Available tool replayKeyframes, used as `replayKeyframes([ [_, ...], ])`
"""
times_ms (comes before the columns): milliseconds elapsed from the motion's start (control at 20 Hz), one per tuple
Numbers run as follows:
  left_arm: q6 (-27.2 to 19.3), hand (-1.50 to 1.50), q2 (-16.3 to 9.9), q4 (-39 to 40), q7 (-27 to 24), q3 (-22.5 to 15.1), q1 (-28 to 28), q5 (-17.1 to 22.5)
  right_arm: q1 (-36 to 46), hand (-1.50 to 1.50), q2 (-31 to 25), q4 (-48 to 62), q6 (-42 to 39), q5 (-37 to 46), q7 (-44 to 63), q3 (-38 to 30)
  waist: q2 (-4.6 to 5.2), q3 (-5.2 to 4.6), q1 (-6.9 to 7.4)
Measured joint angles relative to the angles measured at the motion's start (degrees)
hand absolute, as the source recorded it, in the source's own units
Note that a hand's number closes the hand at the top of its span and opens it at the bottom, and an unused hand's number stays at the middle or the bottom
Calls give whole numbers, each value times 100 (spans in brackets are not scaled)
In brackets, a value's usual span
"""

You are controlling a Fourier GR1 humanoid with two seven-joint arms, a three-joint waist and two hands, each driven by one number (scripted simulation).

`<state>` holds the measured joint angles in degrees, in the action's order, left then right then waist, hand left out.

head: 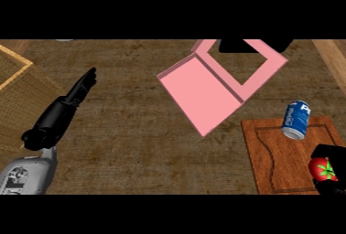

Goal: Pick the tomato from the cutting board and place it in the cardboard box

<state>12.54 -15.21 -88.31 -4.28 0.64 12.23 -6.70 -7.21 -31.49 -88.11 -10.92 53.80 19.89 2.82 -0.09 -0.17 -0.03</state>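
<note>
The tomato, red with a green stem star, is at the right end of the wooden cutting board, near the view's right edge. My right hand curls round it, black fingers showing above and below it and hiding part of it. Whether the tomato rests on the board or is lifted I cannot tell. The pink box lies tilted at the upper middle, its open side facing up, well left of and beyond the tomato. My left hand rests open at the left, fingers straight and pointing away.
A blue can lies on the cutting board's far end, between the tomato and the box. A woven basket stands at the counter's left edge, beside my left forearm. A dark object sits at the box's far rim.
</note>
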Motion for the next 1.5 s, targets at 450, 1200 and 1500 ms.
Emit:
replayKeyframes([
  [450, 184, 0, 151, -151, 65, -267, 195, -36, 1227, 150, 1275, -226, -44, 794, 294, 1382, 115, -20, 631],
  [1200, 209, 0, 432, 163, 119, -579, 706, -158, 5361, 150, 3090, 1341, 399, 1096, 2046, 3202, 158, 0, 1045],
  [1500, 135, 0, 414, 297, 93, -494, 748, -204, 6478, 150, 3133, 1833, 1275, 926, 3359, 3114, 125, 0, 891],
])
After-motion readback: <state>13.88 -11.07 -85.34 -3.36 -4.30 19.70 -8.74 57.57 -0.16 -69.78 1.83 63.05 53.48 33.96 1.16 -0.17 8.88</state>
